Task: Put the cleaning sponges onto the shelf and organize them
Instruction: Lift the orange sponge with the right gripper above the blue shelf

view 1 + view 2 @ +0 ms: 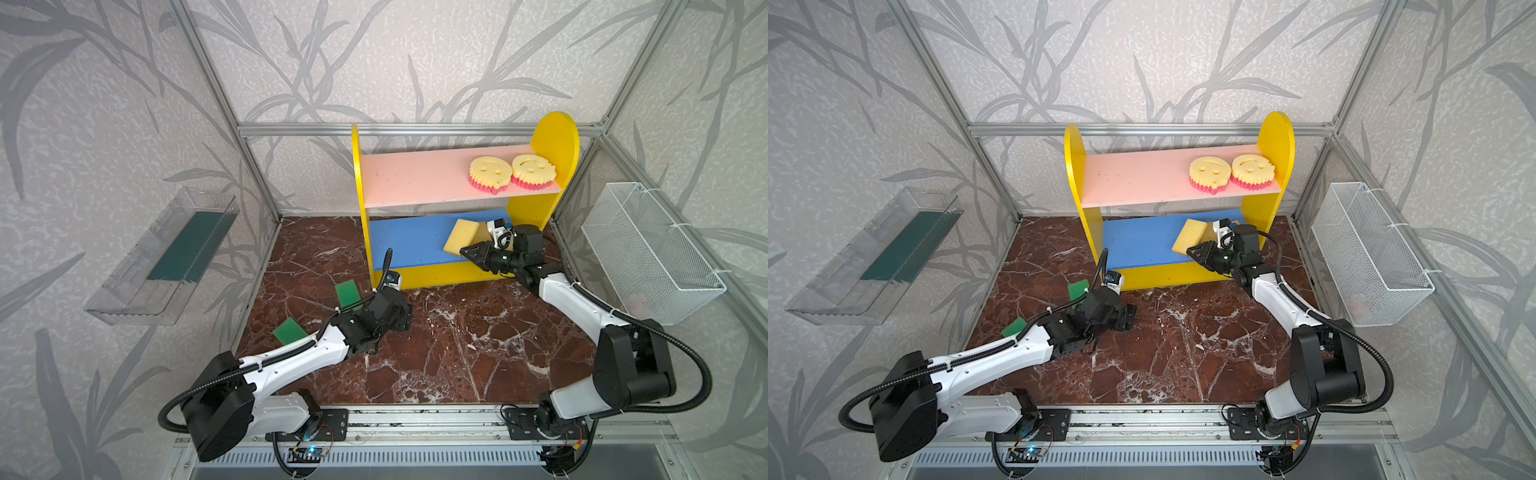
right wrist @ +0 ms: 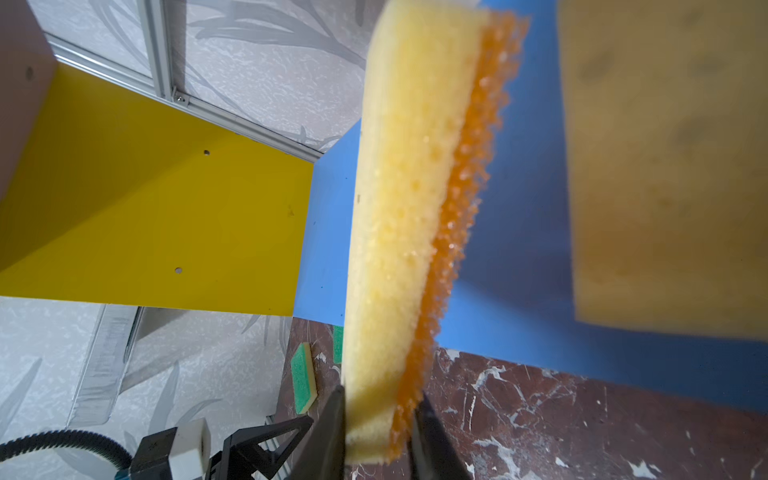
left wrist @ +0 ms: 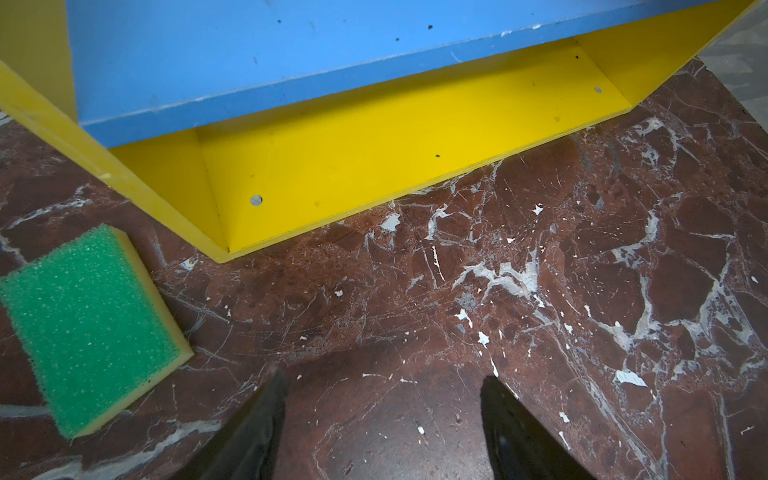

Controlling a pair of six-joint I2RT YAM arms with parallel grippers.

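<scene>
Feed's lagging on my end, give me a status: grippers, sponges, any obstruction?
Left gripper open, empty, above table. Right gripper shut on orange-faced sponge at blue lower board. Second yellow sponge close beside it; two green sponges on table.

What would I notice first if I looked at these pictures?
Probably the bright yellow shelf at the back of the table, with two smiley sponges side by side at the right end of its pink board. Lower down, the right gripper pinches an orange-faced sponge at the blue board. Two green sponges lie on the table by the shelf's left end.
</scene>
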